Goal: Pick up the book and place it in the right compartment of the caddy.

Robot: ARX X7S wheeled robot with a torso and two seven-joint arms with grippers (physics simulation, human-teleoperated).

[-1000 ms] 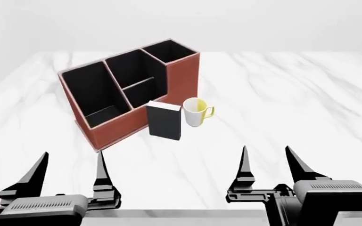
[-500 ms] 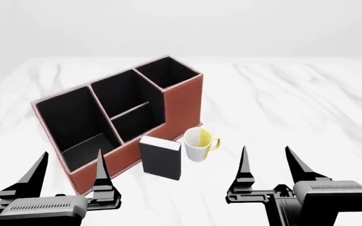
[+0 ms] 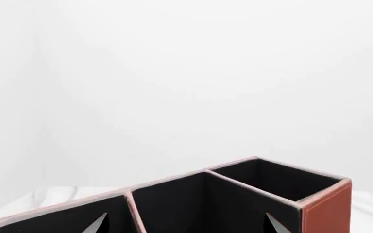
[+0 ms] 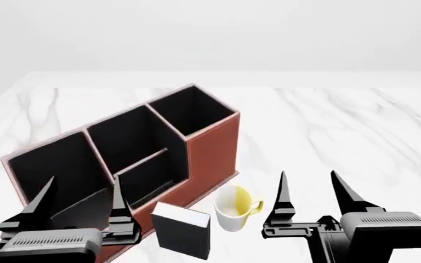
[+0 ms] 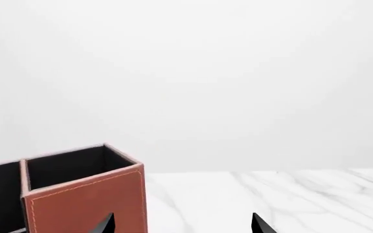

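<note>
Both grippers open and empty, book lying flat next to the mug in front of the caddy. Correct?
Not quite: the book stands upright, not flat, as the head view shows. The rest holds: it is next to the mug in front of the caddy, and the left gripper and right gripper are open and empty.

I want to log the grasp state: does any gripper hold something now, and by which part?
Nothing is held. The left gripper and the right gripper are both open and empty; the book stands untouched on the table.
</note>
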